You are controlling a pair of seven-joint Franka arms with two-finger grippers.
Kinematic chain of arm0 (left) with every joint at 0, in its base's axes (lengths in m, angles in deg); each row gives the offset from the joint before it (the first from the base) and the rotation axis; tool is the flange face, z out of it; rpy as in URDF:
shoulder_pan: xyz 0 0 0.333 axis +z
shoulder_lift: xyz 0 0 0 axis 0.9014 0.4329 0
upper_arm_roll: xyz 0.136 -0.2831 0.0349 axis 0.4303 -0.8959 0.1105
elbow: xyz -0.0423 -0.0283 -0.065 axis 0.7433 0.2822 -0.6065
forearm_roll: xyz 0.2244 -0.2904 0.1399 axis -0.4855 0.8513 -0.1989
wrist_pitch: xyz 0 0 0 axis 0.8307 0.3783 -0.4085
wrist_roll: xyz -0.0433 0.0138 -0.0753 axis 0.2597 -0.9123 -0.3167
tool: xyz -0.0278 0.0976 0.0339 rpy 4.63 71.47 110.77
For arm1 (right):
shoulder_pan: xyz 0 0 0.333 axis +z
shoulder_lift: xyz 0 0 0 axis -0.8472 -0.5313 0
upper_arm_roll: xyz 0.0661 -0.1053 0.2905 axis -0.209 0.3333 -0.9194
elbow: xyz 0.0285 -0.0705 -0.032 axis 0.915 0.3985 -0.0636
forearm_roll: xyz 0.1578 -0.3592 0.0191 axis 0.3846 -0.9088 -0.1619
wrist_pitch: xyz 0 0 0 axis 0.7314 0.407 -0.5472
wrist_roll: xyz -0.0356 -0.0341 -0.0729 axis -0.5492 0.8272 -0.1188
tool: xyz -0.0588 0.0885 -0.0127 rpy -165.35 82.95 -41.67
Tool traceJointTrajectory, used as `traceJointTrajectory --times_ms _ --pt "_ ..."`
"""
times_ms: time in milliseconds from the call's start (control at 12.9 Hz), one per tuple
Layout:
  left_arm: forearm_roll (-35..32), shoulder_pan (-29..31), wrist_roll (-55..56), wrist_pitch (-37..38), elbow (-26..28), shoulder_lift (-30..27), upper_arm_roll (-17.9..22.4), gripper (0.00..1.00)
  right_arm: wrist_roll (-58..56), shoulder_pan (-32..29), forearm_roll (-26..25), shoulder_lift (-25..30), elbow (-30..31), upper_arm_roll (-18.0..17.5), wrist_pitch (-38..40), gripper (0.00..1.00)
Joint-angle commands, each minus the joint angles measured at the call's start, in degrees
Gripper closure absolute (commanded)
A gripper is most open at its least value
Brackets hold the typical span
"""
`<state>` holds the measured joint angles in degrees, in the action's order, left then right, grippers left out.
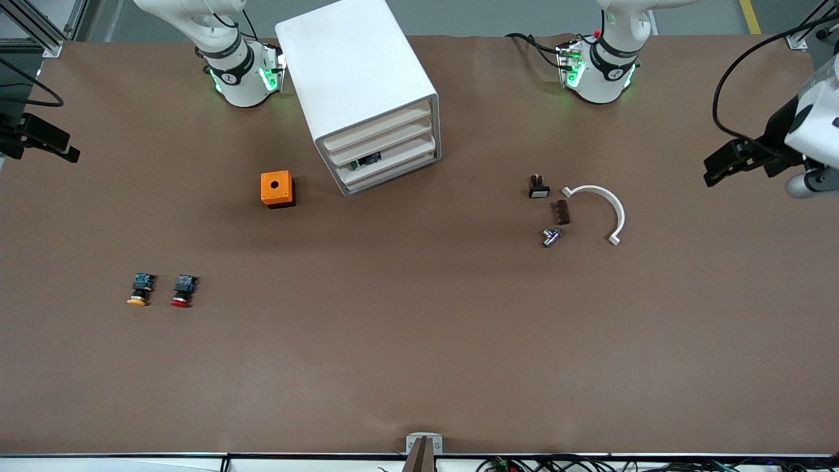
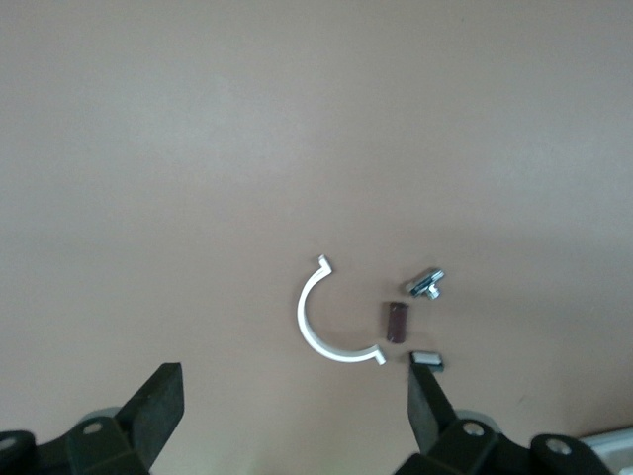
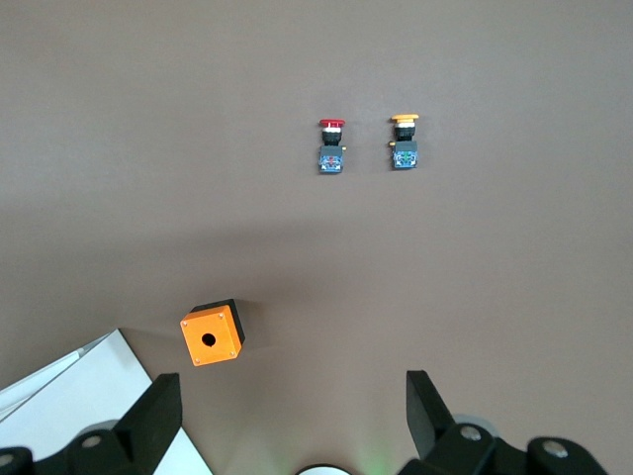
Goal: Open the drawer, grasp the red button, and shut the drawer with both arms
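Brown table (image 1: 419, 341): a plain cover runs the whole length, with small parts scattered on it.
Cabinet (image 1: 357, 85): white and boxy, standing near the right arm's base, its three drawer fronts angled toward the front camera.
Drawer (image 1: 383, 145): the middle one of the three sits flush with the others, shut.
Lower gap: something dark with a bit of green shows there, perhaps a small part; I can't make it out.
Red button (image 1: 183, 290): lies on the table toward the right arm's end, well nearer the front camera than the cabinet, red cap pointing at that camera.
Yellow button (image 1: 139, 290): just beside the red one, apart from it, closer to the table's end.
Orange box (image 1: 277, 189): a cube with a round hole on top, near the cabinet's front corner.
White half-ring (image 1: 600, 210): toward the left arm's end, with a brown block (image 1: 561, 212), a metal piece (image 1: 550, 236) and a small black-and-white part (image 1: 538, 187) beside it.
Left gripper (image 2: 297, 406): up over the table by the half-ring, fingers spread wide, nothing between them.
Right gripper (image 3: 292, 416): up high, well to the side of the orange box and the cabinet's corner, fingers wide apart, empty.
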<state>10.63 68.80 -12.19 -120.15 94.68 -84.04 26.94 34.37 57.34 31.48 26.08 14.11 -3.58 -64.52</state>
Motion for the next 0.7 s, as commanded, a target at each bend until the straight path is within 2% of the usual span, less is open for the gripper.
traceJointTrajectory --times_ms 0,77,309,618 --pt "0.2 -3.5 -2.0 -0.4 7.8 -7.6 4.1 0.00 -0.9 -0.4 0.4 1.7 2.1 -0.5 -0.8 0.00" --pt "1.1 -4.8 -3.1 0.7 8.1 -8.7 5.7 0.00 -0.9 -0.4 0.4 2.0 2.7 -0.5 -1.1 0.00" --pt "1.6 -5.1 -4.2 2.7 8.8 -10.6 5.9 0.00 -1.2 -0.6 0.4 3.9 5.8 -0.6 -3.3 0.00" --pt "2.1 -5.0 -4.4 4.1 7.2 -9.3 5.5 0.00 -1.2 -1.0 0.4 4.9 7.1 -1.3 -3.7 0.00"
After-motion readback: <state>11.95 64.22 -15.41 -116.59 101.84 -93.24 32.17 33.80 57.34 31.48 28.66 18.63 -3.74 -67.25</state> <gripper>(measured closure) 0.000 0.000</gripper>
